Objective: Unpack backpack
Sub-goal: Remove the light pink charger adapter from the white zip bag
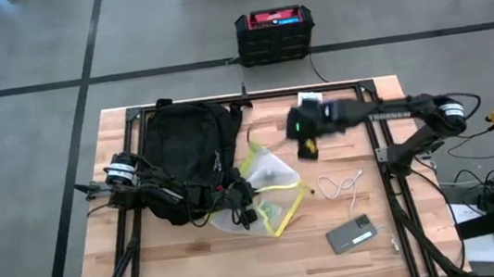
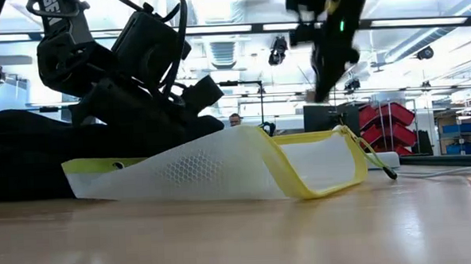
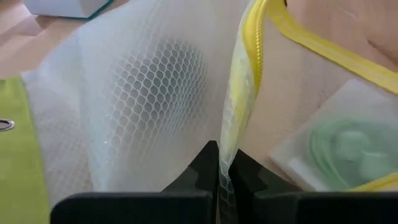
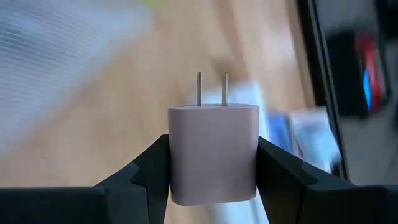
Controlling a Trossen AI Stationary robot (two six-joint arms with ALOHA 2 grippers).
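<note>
The backpack [image 1: 184, 155] lies on the left part of the worktop [image 1: 361, 237], with its long side running from the back edge toward the front. Just beside the backpack, on its right, lies a see-through mesh pouch [image 1: 267, 192] with a yellow zip edge. The pouch touches the front corner of the backpack and spreads out to the right of it. The left gripper [image 3: 219, 163] is at that front corner of the backpack, and it is closed tight on a fold of the pouch's mesh, right by the yellow edge. Farther to the right of the backpack, past the pouch, the right gripper [image 4: 213, 155] hangs in the air above the worktop, near the back edge. It is closed on a small white plug charger [image 4: 213, 152], with the two metal pins pointing away from the wrist. A small white box [image 1: 310, 100] sits near the back edge, close to the right gripper. A white cable [image 1: 341, 186] and a grey phone [image 1: 354, 234] lie well to the right of the backpack, nearer the front. So the charger is already out and well clear of the backpack, and the open wood to the right of the pouch, near the cable, looks like the place to set it down. The right arm is the nearer one to that spot.
</note>
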